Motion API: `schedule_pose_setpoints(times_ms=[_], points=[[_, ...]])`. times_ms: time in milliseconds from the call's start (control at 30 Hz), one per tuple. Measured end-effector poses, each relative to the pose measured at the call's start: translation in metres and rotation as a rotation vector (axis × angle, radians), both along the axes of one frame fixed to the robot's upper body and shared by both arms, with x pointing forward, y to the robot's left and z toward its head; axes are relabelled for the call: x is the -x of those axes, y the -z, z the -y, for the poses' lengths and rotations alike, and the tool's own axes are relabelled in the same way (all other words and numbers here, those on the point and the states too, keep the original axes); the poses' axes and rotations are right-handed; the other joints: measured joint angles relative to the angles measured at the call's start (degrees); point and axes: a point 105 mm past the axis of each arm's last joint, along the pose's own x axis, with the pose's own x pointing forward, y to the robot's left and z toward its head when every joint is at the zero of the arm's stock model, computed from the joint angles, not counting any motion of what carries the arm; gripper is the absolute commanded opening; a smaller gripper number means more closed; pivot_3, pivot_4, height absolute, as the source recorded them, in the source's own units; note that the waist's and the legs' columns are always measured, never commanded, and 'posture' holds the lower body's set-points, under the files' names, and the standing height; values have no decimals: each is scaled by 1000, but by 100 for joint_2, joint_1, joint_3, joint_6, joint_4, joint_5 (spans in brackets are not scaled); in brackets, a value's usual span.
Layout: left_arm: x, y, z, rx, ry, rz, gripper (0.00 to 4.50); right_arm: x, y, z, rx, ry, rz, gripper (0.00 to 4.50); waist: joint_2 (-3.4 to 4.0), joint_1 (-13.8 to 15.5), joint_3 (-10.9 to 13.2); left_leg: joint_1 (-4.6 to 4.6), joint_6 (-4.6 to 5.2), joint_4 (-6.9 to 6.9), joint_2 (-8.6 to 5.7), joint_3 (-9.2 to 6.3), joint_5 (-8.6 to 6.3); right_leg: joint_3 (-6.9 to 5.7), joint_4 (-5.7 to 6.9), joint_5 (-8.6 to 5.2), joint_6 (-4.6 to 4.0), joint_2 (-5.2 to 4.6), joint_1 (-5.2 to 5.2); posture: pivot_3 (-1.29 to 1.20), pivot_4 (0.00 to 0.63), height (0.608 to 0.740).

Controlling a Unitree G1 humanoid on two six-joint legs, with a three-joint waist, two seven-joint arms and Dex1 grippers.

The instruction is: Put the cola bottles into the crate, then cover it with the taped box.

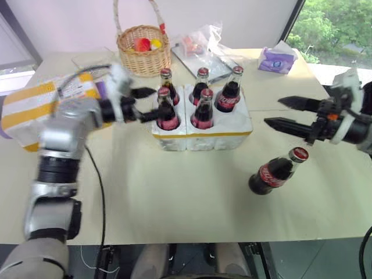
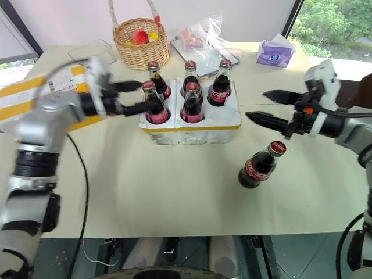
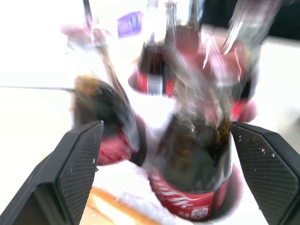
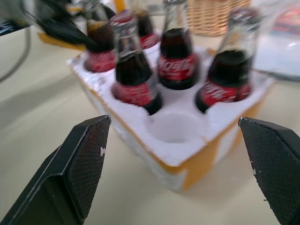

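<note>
1. One bottle (image 1: 275, 172) stands loose on the table (image 1: 174, 203), below the right gripper (image 1: 286, 113), jaws spread, empty.
2. Crate (image 1: 203, 138) holds five bottles (image 1: 203, 110); front-right hole empty.
3. Left gripper (image 1: 150, 103) straddles the front-left bottle, jaws spread, not grasping.
4. Box (image 1: 35, 107) waits left, partly behind the arm; cover step undone.

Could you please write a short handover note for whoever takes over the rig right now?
Left gripper: open, around the front-left dark glass cola bottle seated in the low white foam crate.
Right gripper: open, empty, above the sixth bottle standing on the table.
Done: five bottles in the crate.
Left: fill the front-right hole, then cover with the yellow-taped white foam box at far left.
</note>
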Motion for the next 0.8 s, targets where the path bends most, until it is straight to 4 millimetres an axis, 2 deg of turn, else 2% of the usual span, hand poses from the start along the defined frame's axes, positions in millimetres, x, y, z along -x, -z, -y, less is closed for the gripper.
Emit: schedule_pose_setpoints(times_ms=[67, 133, 200, 267, 467, 633, 800], points=[[21, -25, -10, 39, 60, 9, 4461, 5, -9, 10, -22, 42, 28, 4500, 1, 16, 0, 2, 0, 1, 0, 0, 0, 0, -1, 0, 0, 0, 5, 0, 150, 740], [39, -38, -11, 53, 129, 8, 4461, 11, -16, 16, -50, 66, 46, 4500, 2, 54, -1, 9, 0, 2, -2, -1, 0, -2, -3, 0, 0, -1, 18, 0, 150, 740], [54, -41, -7, 46, 204, -19, 4461, 20, -21, 21, -82, 91, 53, 4500, 2, 83, -1, 16, 1, 4, -3, -2, 0, -3, -8, 0, 0, -3, 30, 0, 150, 740], [65, -35, -3, 7, 255, -42, 4461, 32, -18, 28, -82, 132, 48, 4500, 1, 96, -1, 29, 4, 2, -2, -2, -2, -2, -16, -1, -1, -2, 42, 0, 150, 740], [67, -1, 10, -99, 330, -107, 4461, 65, 3, 34, -137, 196, 9, 4500, 2, 158, -2, 50, 5, -6, 7, -1, -4, 6, -37, -2, -3, 2, 68, 0, 150, 740], [64, 10, 17, -146, 377, -104, 4461, 94, 19, 26, -195, 214, -31, 4500, 2, 179, -2, 61, 11, -8, 11, -1, -8, 6, -64, -11, -19, 4, 88, 0, 150, 740], [58, 17, 20, -155, 384, -114, 4461, 106, 37, 17, -203, 237, -96, 4500, 2, 170, -2, 64, 12, -8, 12, 1, -9, 7, -72, -12, -20, 5, 92, 0, 150, 740]])
